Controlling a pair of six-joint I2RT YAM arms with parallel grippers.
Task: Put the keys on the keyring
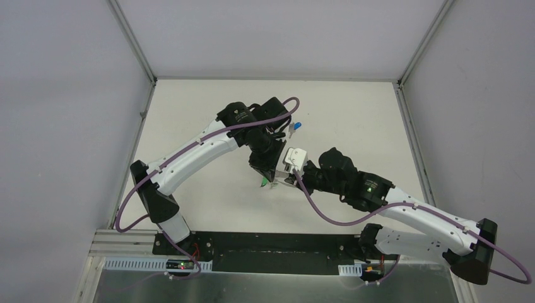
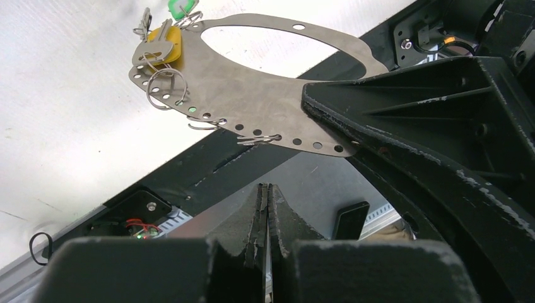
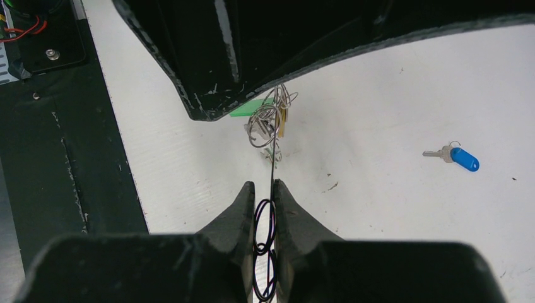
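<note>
The keyring here is a thin grey metal plate with a large oval cut-out and a row of small holes along its rim. It is held up over the middle of the bench. The right gripper is clamped on one end of it. In the right wrist view the plate runs edge-on as a thin line out from between the fingers.

The left gripper sits just beside the ring on its left. Its fingers are pressed tight together and nothing shows between them, so it looks clenched on nothing.

Two keys already hang at the free end of the ring. One is a yellow-headed key, and next to it is a green-tagged key that is cut off by the edge of the left wrist view. Several small split rings sit in the rim holes further along, and these appear to carry nothing.

A blue key with its own tiny loop lies flat on the bench. It is well apart from the ring, on the far side, just right of the left arm's wrist in the overhead view.

By my reading the task is partly done, with two keys on and at least the blue one left. The free left gripper would have to open, pick that key up and bring its loop to one of the spare rings while the right gripper steadies the plate. No other loose keys are visible.
</note>
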